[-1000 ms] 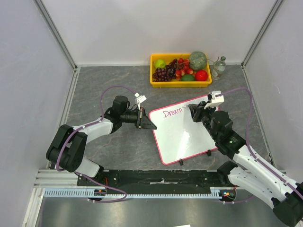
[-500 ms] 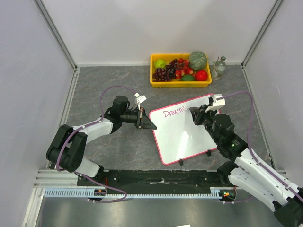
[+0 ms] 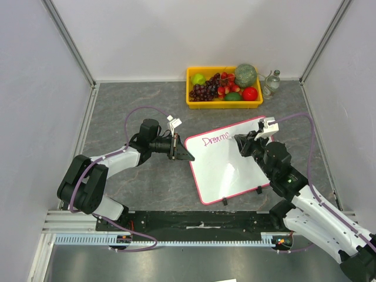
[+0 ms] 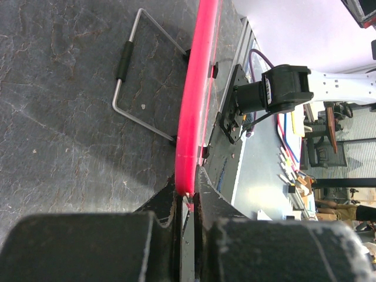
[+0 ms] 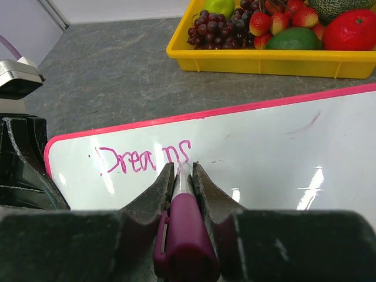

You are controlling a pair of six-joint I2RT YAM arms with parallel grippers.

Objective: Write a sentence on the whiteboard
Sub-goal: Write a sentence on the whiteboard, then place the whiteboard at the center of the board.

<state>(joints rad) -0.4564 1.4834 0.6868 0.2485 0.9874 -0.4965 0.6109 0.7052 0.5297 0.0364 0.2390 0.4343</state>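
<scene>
board: whiteboard stands propped at a slant mid-table between the arms, near side of the yellow tray; clips on its near edge
board axis: long axis runs left to right, slanting far toward the right
text: sentence reads "Dreams" so far, in the far-left corner, running along that axis
left gripper: fingers pinched on the pink rim at the left edge, steadying the board
right gripper: fingers pressed on the marker
marker axis: points left, tip just right of the "s"; contact likely, can't confirm
key relation: blank board lies right of the tip
judgement: next word probably goes rightward along the far edge; right arm does it
</scene>
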